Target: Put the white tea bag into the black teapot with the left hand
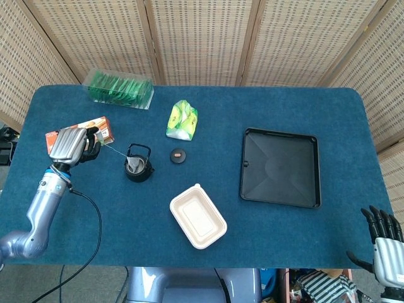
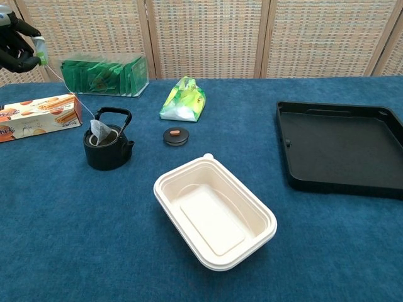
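The black teapot [image 1: 138, 166] [image 2: 108, 148] stands left of the table's middle, lid off. The white tea bag [image 1: 134, 165] [image 2: 99, 131] sits at its mouth, partly inside, leaning on the left rim. A thin taut string runs up and left from the bag to my left hand [image 1: 68, 144] [image 2: 16, 49], which pinches the green tag at the string's end above the orange box. My right hand [image 1: 385, 238] shows at the bottom right corner of the head view, off the table, fingers spread and holding nothing.
The teapot's lid [image 1: 178, 155] [image 2: 175, 134] lies right of the pot. An orange snack box [image 1: 74, 134] [image 2: 38, 116], a clear box of green packets [image 1: 120, 88] [image 2: 104, 74], a green-yellow pouch [image 1: 182, 120] [image 2: 183, 99], a white food container [image 1: 197, 216] [image 2: 214, 220] and a black tray [image 1: 280, 166] [image 2: 343, 148] share the blue table.
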